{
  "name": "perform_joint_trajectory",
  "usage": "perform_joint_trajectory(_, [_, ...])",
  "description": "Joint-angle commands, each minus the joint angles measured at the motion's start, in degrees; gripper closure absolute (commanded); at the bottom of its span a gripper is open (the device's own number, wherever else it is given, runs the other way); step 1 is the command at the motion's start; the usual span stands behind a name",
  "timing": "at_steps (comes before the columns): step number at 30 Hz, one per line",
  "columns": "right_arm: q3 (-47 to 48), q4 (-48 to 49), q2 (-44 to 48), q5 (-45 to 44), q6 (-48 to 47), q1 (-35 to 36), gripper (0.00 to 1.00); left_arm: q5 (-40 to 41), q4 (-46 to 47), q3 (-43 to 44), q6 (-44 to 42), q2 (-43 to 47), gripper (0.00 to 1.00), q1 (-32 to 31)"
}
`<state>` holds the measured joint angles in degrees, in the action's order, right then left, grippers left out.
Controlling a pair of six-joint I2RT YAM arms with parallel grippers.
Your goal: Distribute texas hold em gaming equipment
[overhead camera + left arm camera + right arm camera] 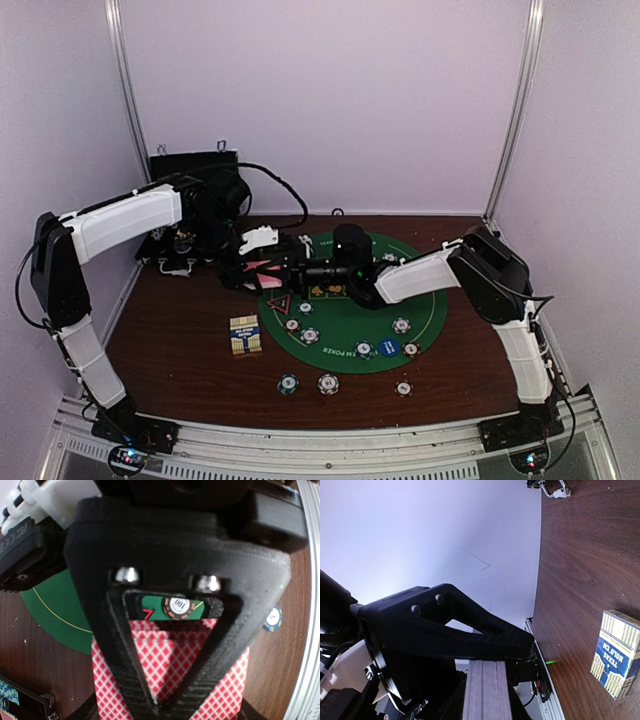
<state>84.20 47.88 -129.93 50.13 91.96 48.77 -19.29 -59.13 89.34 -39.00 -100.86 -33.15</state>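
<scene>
Playing card [170, 645], diamond-backed, pinched in the closed left gripper [157, 706] above the green mat's [350, 322] far-left rim. Probably light, bendy and slick; best gripped flat near an edge. The right gripper [522, 655] clamps the deck [485, 690].

Brown bench [180, 350]: beneath the fingers [122, 665] you see the round green mat [340, 320]; nearer the arm bases than the fingers lie the striped card box [245, 335] and three loose chips [328, 383].
</scene>
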Motion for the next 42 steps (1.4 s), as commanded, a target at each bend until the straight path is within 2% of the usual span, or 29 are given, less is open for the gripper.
perform_joint_trajectory(1, [2.0,2.3,-0.5,1.0,0.0,0.5,0.87,0.1,2.1,1.5,-0.8,0.4,0.43,-0.3])
perform_joint_trajectory(3, [2.0,1.6,-0.7,0.7,-0.4,0.5,0.75,0.3,2.1,1.3,-1.4,0.6,0.50,-0.6])
perform_joint_trajectory(6, [2.3,1.1,-0.9,0.6,-0.5,0.5,0.64,1.2,2.1,0.8,-2.0,0.8,0.69,-1.2])
perform_joint_trajectory(8, [2.7,0.6,-0.9,0.6,-0.8,0.4,0.59,1.3,2.1,0.5,-2.0,0.8,0.71,-1.4])
perform_joint_trajectory(12, [2.8,-0.5,-0.9,0.4,-1.3,0.3,0.60,1.5,2.0,0.0,-2.4,0.8,0.71,-1.6])
perform_joint_trajectory(15, [2.7,-0.8,-1.0,0.3,-1.2,0.3,0.75,2.1,2.0,-0.1,-2.4,1.0,0.72,-1.7])
perform_joint_trajectory(17, [2.5,-0.3,-1.0,0.2,-1.0,0.2,0.85,2.2,2.0,0.1,-2.1,1.1,0.68,-1.7])
perform_joint_trajectory(19, [2.4,0.4,-1.1,0.1,-0.7,0.3,0.93,2.4,2.0,0.1,-1.7,1.1,0.48,-1.7])
perform_joint_trajectory(22, [2.5,1.1,-1.3,0.3,-0.3,0.4,1.00,2.2,2.0,0.1,-1.2,0.9,0.25,-1.7])
perform_joint_trajectory(24, [2.6,1.4,-1.4,0.4,-0.1,0.5,1.00,1.6,2.1,0.2,-1.1,0.6,0.19,-1.8])
perform_joint_trajectory(39, [3.0,3.6,-2.2,0.6,1.4,1.0,1.00,0.9,3.9,1.4,0.0,-0.8,0.15,-2.6])
perform_joint_trajectory(42, [2.9,3.9,-2.1,0.6,1.6,1.0,1.00,1.3,3.8,1.0,-0.5,-0.7,0.19,-2.7])
